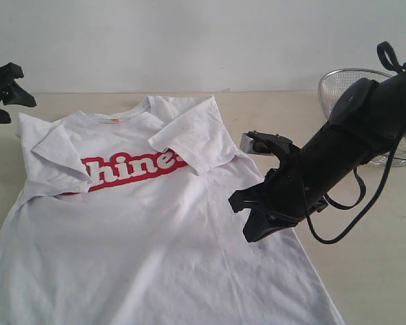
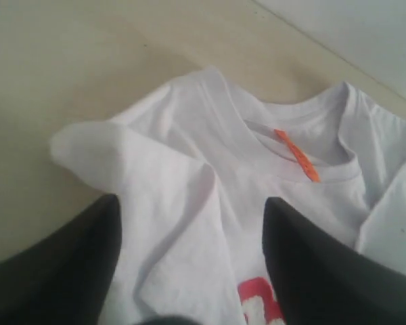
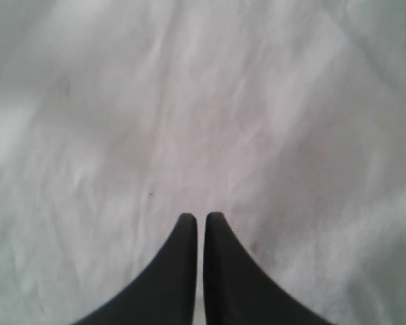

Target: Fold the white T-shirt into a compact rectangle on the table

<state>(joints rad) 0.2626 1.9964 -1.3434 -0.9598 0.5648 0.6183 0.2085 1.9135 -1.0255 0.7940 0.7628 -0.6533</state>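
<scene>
White red-lettered cotton T-shirt [image 1: 142,237] on pale beige table [image 1: 372,271].
Exterior view: it lies under the tightly closed right gripper [image 3: 201,218], at 4 o'clock from the wide-spread left gripper [image 2: 193,201].

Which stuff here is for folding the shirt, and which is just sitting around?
For the job:
- white T-shirt
- table
- left tool, open
- right tool, shut

Just lying about:
- wire-mesh basket, behind the right arm

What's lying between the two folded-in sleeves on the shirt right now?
Exterior view: the white T-shirt's red lettering band spans that gap, its ends tucked under the sleeve fabric; the orange neck tag sits at the collar.
</scene>
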